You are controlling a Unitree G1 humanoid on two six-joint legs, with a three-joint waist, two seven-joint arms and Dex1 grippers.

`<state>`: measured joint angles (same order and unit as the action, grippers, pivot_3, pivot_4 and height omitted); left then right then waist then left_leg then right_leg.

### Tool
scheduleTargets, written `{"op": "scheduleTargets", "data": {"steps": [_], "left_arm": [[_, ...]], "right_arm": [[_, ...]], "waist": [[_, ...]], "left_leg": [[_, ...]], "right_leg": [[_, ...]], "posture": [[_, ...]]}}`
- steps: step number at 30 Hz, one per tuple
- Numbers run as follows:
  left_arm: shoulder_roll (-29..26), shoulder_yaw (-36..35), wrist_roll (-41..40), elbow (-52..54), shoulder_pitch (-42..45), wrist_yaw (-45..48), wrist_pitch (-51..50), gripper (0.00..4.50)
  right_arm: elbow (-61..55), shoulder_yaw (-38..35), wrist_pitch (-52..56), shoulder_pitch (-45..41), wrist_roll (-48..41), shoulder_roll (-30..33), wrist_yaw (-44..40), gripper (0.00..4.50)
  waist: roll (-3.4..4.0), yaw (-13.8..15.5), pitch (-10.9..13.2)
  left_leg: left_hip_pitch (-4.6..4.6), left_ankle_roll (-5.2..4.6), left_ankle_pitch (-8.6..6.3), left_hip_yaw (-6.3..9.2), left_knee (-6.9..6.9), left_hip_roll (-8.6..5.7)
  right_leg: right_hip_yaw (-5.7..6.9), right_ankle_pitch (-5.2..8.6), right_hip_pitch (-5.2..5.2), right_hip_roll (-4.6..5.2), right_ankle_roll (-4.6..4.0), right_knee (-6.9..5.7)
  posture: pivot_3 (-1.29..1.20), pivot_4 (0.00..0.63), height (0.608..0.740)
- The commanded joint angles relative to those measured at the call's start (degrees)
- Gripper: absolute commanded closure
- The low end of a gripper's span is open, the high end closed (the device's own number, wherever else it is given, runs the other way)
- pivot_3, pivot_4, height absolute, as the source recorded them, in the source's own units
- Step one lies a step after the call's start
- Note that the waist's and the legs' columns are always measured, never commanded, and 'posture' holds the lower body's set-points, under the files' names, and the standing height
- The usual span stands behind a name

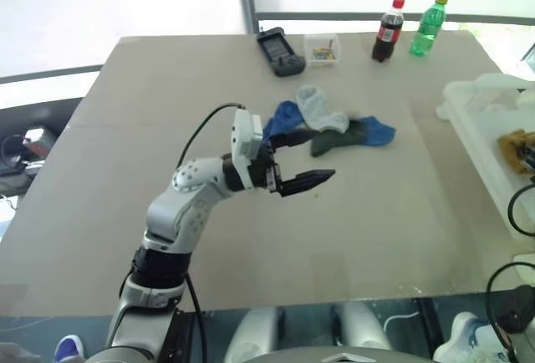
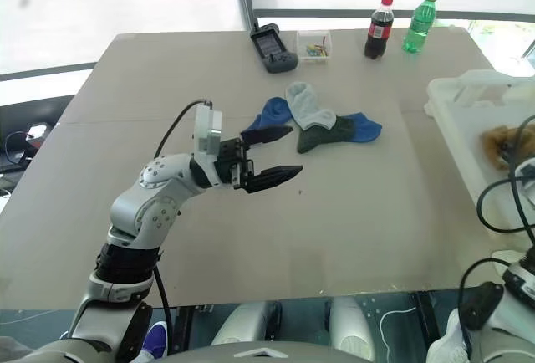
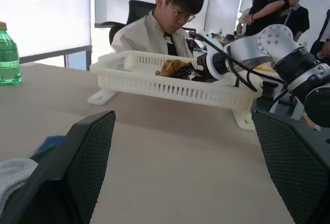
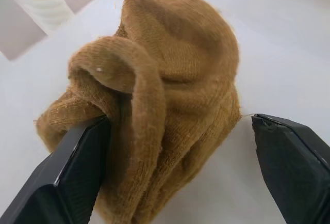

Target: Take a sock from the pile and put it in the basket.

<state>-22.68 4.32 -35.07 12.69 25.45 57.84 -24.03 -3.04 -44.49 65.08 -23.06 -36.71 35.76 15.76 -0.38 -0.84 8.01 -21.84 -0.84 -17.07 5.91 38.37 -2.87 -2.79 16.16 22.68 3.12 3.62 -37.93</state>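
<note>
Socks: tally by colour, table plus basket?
Blue: 2, one at the left of the pile, one at the right
Pale grey: 1
Dark green: 1
Mustard: 1, lying in the basket
Total: 5 socks, 4 of them on the table

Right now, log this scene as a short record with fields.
pile: blue, grey and dark green socks on the table
basket: white basket at the table's right edge
mustard sock: lying in the basket
right gripper: fingers open either side of the mustard sock
left gripper: open, empty, beside the pile
far edge: two bottles, small clear box
</note>
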Motion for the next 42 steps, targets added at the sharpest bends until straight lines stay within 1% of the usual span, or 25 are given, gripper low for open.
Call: {"op": "scheduleTargets", "data": {"steps": [1, 3, 6, 11, 13, 16, 18, 23, 25, 26, 28, 30, 32, 34, 37, 42], "left_arm": [[-0.5, -0.4, -0.2, 0.2, 0.5, 0.2, 0.0, 0.0], [-0.6, -0.4, 0.0, -0.1, 0.5, 0.1, 0.0, 0.0], [-0.9, -0.4, -0.1, -0.3, 0.2, 0.2, -0.1, 0.0], [-0.7, -0.1, 0.0, -0.8, 0.5, 0.2, -0.1, 0.0], [-0.9, 0.0, 0.2, -0.9, 0.6, 0.4, 0.0, 0.0], [-1.7, -0.7, 0.2, -0.7, 0.2, 0.1, -0.1, 0.0], [-2.3, -1.1, 0.1, -0.2, -0.6, -0.1, -0.3, 0.0], [-4.0, -2.3, -0.4, 1.7, -3.2, -1.4, -0.9, 0.0], [-4.9, -3.2, -0.6, 2.6, -4.3, -2.2, -1.4, 0.0], [-5.4, -3.6, -0.5, 3.1, -4.8, -2.8, -1.7, 0.0], [-6.8, -4.4, 0.1, 4.2, -6.2, -3.5, -1.9, 0.0], [-9.0, -5.7, -0.3, 5.9, -8.3, -3.4, -2.5, 0.0], [-11.3, -7.1, -0.3, 7.6, -10.8, -3.4, -2.9, 0.0], [-14.2, -9.6, -1.1, 9.4, -14.1, -3.2, -3.8, 0.0], [-17.6, -13.5, -2.2, 11.8, -19.0, -2.7, -4.4, 0.0], [-20.8, -19.7, -4.5, 14.7, -25.4, -3.0, -5.7, 0.0]], "right_arm": [[-8.9, 3.7, -1.9, 4.6, 3.2, 5.1, -4.9, 0.06], [-12.7, 4.7, -2.7, 7.4, 3.7, 6.9, -8.1, 0.06], [-14.2, 2.8, -1.3, 7.9, 2.2, 6.0, -10.3, 0.06], [-7.5, -0.2, -0.2, 3.8, 1.6, 1.7, -9.8, 0.06], [-5.7, -0.7, -1.1, 3.0, 2.5, 1.5, -9.7, 0.06], [-10.5, -3.6, -2.2, 4.3, 0.3, 2.6, -13.0, 0.06], [-14.8, -5.0, -1.3, 6.9, -1.3, 3.7, -15.9, 0.06], [-24.3, -6.7, -4.0, 19.3, -4.2, 8.6, -29.5, 0.06], [-28.2, -7.7, -5.8, 23.0, -7.7, 10.3, -36.7, 0.06], [-30.3, -7.6, -6.6, 24.6, -9.5, 10.9, -40.3, 0.06], [-33.7, -6.0, -8.5, 28.0, -11.2, 12.5, -46.7, 0.06], [-35.9, -2.3, -14.5, 31.1, -10.1, 12.5, -53.6, 0.06], [-36.5, 0.2, -19.9, 33.7, -7.9, 12.4, -58.2, 0.06], [-35.1, 2.0, -23.1, 36.5, -5.4, 13.7, -62.0, 0.06], [-32.5, 3.1, -26.9, 38.5, -2.7, 15.4, -66.4, 0.06], [-27.5, 4.4, -32.6, 39.7, 1.8, 17.6, -71.5, 0.06]], "waist": [[0.0, 0.0, 0.0], [0.01, 0.0, 0.0], [-0.01, -0.2, 0.0], [-0.02, 0.0, 0.0], [-0.01, 0.1, 0.0], [0.0, 0.2, 0.0], [0.01, 0.2, 0.0], [-0.01, 0.1, 0.0], [-0.01, 0.2, 0.0], [-0.01, 0.1, 0.0], [0.0, -0.1, 0.0], [-0.1, -0.1, 0.0], [-0.15, 0.0, 0.0], [-0.16, 0.2, 0.0], [-0.19, 0.4, 0.0], [-0.19, 0.7, 0.0]], "left_leg": [[0.01, 0.0, 0.0, 0.0, 0.0, 0.0], [0.03, -0.01, 0.0, -0.02, 0.01, 0.01], [0.07, -0.01, 0.0, -0.04, 0.02, 0.02], [0.08, -0.01, 0.0, -0.05, 0.03, 0.03], [0.08, -0.01, 0.0, -0.06, 0.03, 0.01], [0.02, -0.01, 0.0, -0.02, 0.01, 0.01], [-0.02, -0.01, 0.0, -0.02, -0.01, 0.01], [-0.01, -0.07, -0.03, -0.01, -0.03, 0.02], [0.04, -0.09, -0.04, -0.03, 0.0, 0.02], [0.06, -0.26, -0.14, -0.03, 0.02, 0.02], [0.14, -0.31, -0.17, -0.05, 0.02, 0.05], [0.23, -0.31, -0.17, -0.03, 0.02, 0.12], [0.26, -0.31, -0.17, 0.0, 0.02, 0.18], [0.25, -0.3, -0.17, 0.0, 0.02, 0.13], [0.19, -0.21, -0.12, 0.0, 0.04, 0.05], [0.16, -0.09, -0.06, 0.1, 0.01, 0.05]], "right_leg": [[0.0, 0.0, 0.0, 0.0, 0.0, -0.01], [-0.02, 0.0, -0.01, -0.01, 0.0, -0.02], [-0.05, -0.01, -0.04, -0.03, 0.02, -0.02], [-0.06, -0.03, -0.07, -0.03, 0.05, -0.01], [-0.08, -0.03, -0.06, -0.02, 0.06, 0.0], [-0.04, -0.03, -0.01, -0.02, 0.06, 0.02], [-0.04, -0.03, 0.03, -0.02, 0.06, 0.04], [-0.04, -0.03, -0.01, -0.01, 0.06, 0.09], [-0.06, -0.03, -0.07, 0.0, 0.06, 0.07], [-0.07, -0.04, -0.09, 0.0, 0.08, 0.05], [-0.08, -0.06, -0.15, -0.02, 0.11, 0.02], [-0.06, -0.06, -0.23, -0.08, 0.11, 0.03], [-0.01, -0.06, -0.26, -0.11, 0.11, 0.03], [-0.01, -0.06, -0.25, -0.05, 0.11, 0.05], [-0.01, -0.06, -0.24, 0.08, 0.11, 0.13], [0.12, -0.06, -0.25, 0.36, 0.11, 0.19]], "posture": [[0.0, 0.15, 0.74], [0.0, 0.15, 0.74], [0.0, 0.15, 0.74], [0.0, 0.15, 0.74], [0.0, 0.15, 0.74], [0.0, 0.15, 0.74], [0.0, 0.15, 0.74], [0.0, 0.15, 0.74], [0.0, 0.15, 0.74], [0.0, 0.15, 0.74], [0.0, 0.15, 0.74], [0.0, 0.15, 0.74], [0.0, 0.15, 0.74], [0.0, 0.15, 0.74], [0.0, 0.15, 0.74], [0.0, 0.15, 0.74]]}}
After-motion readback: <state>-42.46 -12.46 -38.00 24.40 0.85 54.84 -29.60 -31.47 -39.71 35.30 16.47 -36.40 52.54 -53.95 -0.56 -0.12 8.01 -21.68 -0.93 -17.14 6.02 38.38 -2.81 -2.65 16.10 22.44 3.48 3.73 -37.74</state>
